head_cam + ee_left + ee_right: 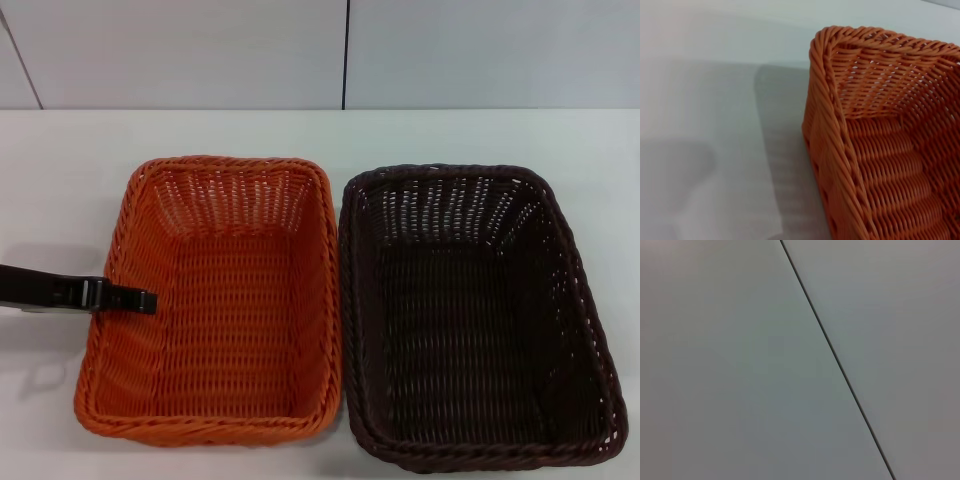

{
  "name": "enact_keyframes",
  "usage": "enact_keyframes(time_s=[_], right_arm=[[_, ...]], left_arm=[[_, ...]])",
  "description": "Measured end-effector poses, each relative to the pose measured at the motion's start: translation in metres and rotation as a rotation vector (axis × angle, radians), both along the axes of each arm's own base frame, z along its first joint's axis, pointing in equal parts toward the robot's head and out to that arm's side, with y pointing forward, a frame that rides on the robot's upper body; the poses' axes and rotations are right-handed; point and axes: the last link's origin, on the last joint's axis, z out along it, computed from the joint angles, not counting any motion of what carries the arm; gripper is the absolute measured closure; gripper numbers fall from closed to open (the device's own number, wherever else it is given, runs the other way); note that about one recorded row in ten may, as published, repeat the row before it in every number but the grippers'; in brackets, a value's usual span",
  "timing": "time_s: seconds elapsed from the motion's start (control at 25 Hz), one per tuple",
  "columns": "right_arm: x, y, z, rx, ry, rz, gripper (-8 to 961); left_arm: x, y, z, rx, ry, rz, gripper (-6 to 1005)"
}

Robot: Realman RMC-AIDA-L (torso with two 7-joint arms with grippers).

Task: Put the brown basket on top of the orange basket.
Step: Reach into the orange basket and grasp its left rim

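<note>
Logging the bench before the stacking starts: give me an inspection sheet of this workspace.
Surface: white table, bare around the baskets.
Job's things: bright orange rectangular woven basket on the robot's left, dark brown rectangular woven basket on its right; side by side, upright, both empty, not stacked.
Clutter: nothing seen.
Grippers: left gripper at the orange basket's left rim; right gripper not seen.
Cables: nothing seen.
Surroundings: pale wall panels with a dark seam.

A white table (pixel 80 150) stands before a pale panelled wall (pixel 200 50).
</note>
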Motion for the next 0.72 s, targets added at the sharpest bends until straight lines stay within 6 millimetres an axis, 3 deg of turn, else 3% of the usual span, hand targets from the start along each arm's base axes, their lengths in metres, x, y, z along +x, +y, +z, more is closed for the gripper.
enact_keyframes(time_s=[0.44, 0.52, 0.72], right_arm=[[-0.0016, 0.0022, 0.0008, 0.004, 0.004, 0.0, 452], [-0.0016, 0.0023, 0.0009, 0.004, 0.005, -0.001, 453], [-0.0013, 0.0023, 0.0014, 0.007, 0.007, -0.002, 453]], left_arm=[[0.0008, 0.0009, 0.002, 0.004, 0.003, -0.01, 306], [0.001, 0.0011, 0.0028, 0.006, 0.003, -0.011, 550], [0.001, 0.001, 0.0049, 0.007, 0.001, -0.01, 734]])
